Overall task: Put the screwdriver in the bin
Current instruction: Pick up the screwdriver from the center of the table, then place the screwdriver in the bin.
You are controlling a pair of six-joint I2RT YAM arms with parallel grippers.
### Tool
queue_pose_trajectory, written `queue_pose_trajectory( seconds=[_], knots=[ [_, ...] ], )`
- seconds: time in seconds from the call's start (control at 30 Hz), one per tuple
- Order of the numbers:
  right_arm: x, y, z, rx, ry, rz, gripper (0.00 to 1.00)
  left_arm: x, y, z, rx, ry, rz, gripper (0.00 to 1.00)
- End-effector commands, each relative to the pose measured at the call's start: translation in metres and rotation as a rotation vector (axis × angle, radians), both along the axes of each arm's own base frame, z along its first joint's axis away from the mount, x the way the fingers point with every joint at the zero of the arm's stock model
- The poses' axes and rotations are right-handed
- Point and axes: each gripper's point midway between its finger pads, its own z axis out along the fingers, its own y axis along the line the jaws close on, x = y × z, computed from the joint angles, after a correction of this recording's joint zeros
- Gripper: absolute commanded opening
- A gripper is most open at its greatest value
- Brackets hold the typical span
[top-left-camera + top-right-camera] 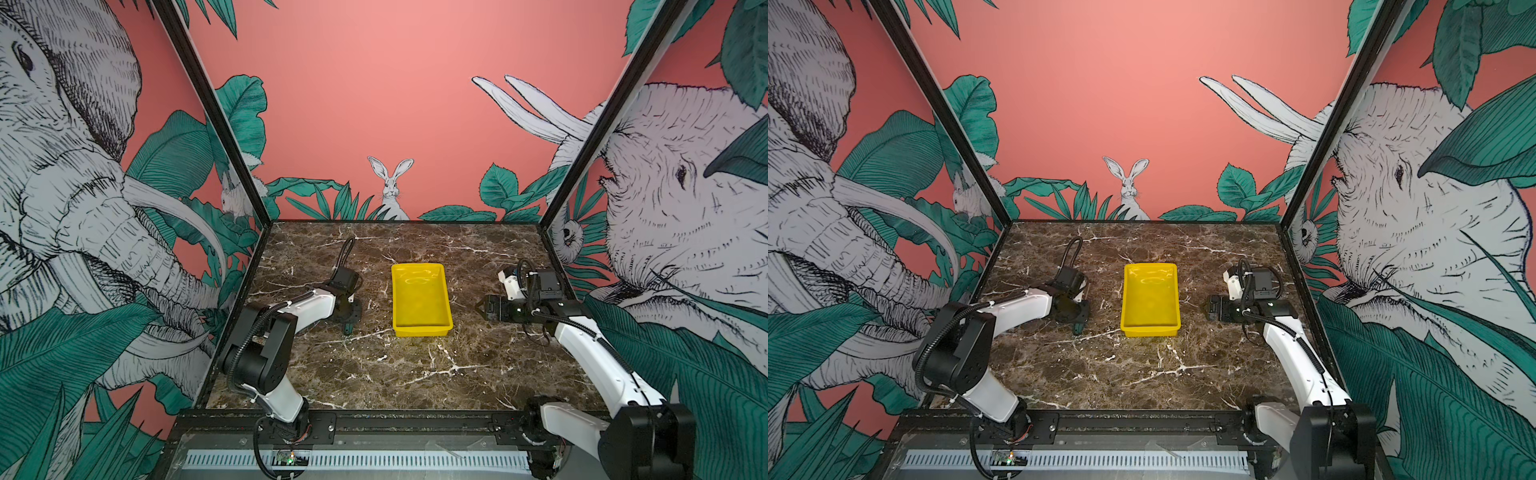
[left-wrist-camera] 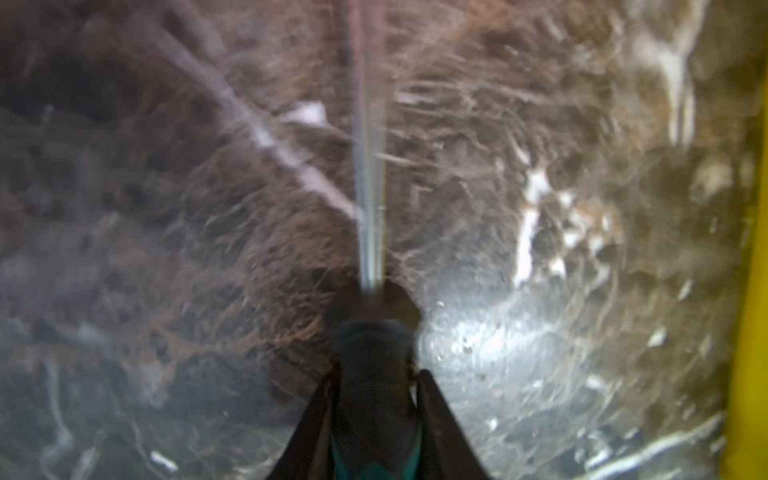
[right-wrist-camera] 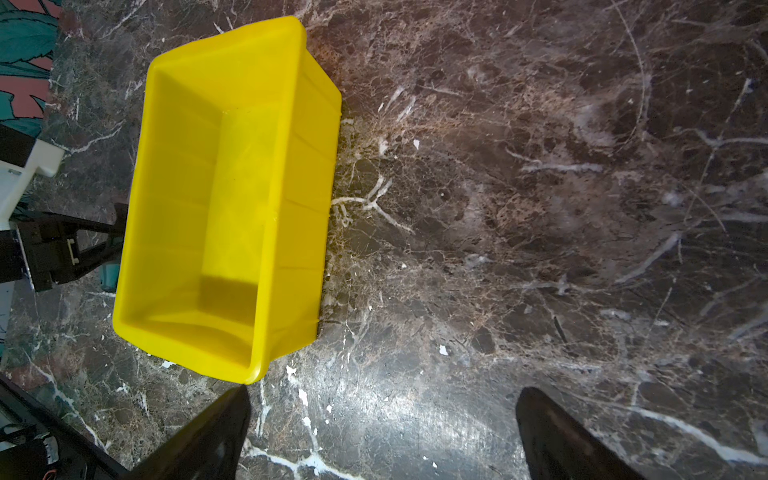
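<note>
Left of the bin (image 1: 422, 331), low over the marble tabletop (image 1: 374, 374), the left gripper (image 1: 350, 319) is clamped on the handle of the screwdriver (image 1: 347, 330). In both top views only the green butt of the handle shows, poking out on the near side of the claw. The left wrist view shows the left gripper (image 2: 374, 376) with both fingers pressed against the handle and no gap on either side. I cannot tell whether the tool is clear of the table or resting on it.

Progress, as I judge it: the grasp is made, and that is all. The bin (image 3: 307, 187) is empty, its glossy floor bare. Lifting, carrying rightward over the flared rim and letting go are all left, so I put the task at roughly a third done.

The screwdriver (image 2: 371, 232) is slim. It has a dark green handle, a dark collar, and a thin grey shaft that catches a pale glint, blurred toward its tip. It appears to run parallel to the bin's long side, with the yellow wall (image 2: 748, 291) near it.

The right gripper (image 3: 382, 424) waits on the right of the bin, jaws wide apart, with nothing between them.
</note>
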Motion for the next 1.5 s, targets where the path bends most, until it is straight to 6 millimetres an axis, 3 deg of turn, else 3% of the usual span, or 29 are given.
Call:
queue_pose_trajectory(
  seconds=[0.0,0.07,0.3,0.6,0.8,0.97,1.1,1.2,1.47],
  knots=[
    [0.001,0.001,0.003,0.0,-0.009,0.002,0.99,-0.001,-0.003,-0.004,0.012,0.021,-0.038,0.15],
    [0.003,0.001,0.004,-0.001,-0.012,-0.002,0.99,0.003,-0.002,-0.001,0.043,0.027,-0.073,0.08],
    [0.005,0.002,0.006,0.012,-0.01,-0.015,0.99,0.008,-0.002,0.029,0.055,-0.018,-0.109,0.01],
    [0.004,0.004,0.006,0.03,0.003,-0.016,0.99,0.006,-0.02,0.093,0.014,-0.123,-0.182,0.0],
    [0.007,0.006,0.011,0.048,-0.014,-0.022,0.99,0.005,-0.057,0.148,-0.035,-0.23,-0.285,0.0],
    [0.004,0.006,0.014,0.049,-0.018,-0.022,0.99,0.001,-0.114,0.179,-0.075,-0.293,-0.428,0.0],
    [-0.002,0.005,0.017,0.042,-0.026,-0.017,0.99,0.001,-0.162,0.174,-0.126,-0.286,-0.498,0.0],
    [-0.01,0.003,0.02,0.035,-0.031,-0.02,0.99,0.005,-0.187,0.162,-0.161,-0.254,-0.515,0.0],
    [-0.022,0.004,0.023,0.071,-0.042,-0.037,0.99,0.007,-0.215,0.112,-0.181,-0.154,-0.472,0.0]
  ],
)
